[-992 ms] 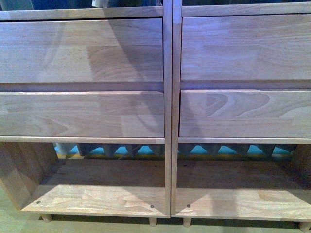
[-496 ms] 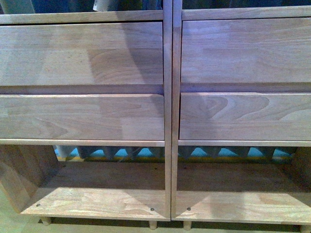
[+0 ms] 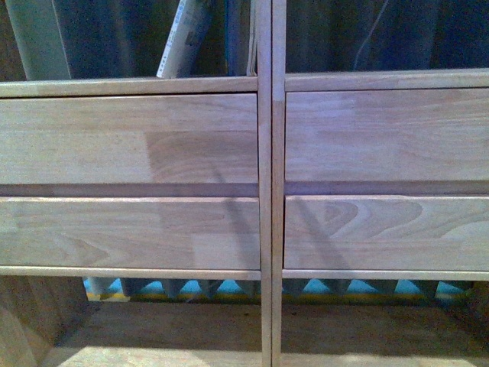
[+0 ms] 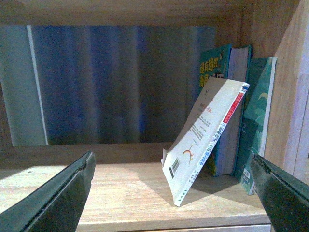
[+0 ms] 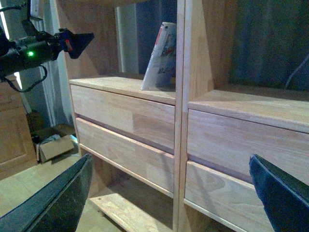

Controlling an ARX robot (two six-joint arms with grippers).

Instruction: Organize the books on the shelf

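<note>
In the left wrist view a thin white softcover book (image 4: 205, 137) with a red patch on its spine leans against upright teal books (image 4: 258, 121) at one end of an open cubby. My left gripper (image 4: 172, 162) is open in front of that cubby; the leaning book stands between its wide-apart fingers (image 4: 53, 203) but further back, untouched. The front view shows the same book (image 3: 182, 38) above the light-wood shelf's (image 3: 265, 191) drawer fronts. My right gripper (image 5: 169, 166) is open, off to the side of the shelf (image 5: 181, 121), holding nothing. From there the leaning book (image 5: 161, 55) also shows.
Four flat drawer fronts (image 3: 130, 138) fill the middle of the unit, with open cubbies below. The left arm (image 5: 43, 48) hangs in front of the upper cubby. A dark curtain (image 4: 120, 82) shows behind the shelf. A cardboard box (image 5: 53, 145) lies on the floor.
The front view has shifted upward: the drawers sit lower in the picture, the peg legs have dropped out, and the upper cubby with the leaning book has come into view.
</note>
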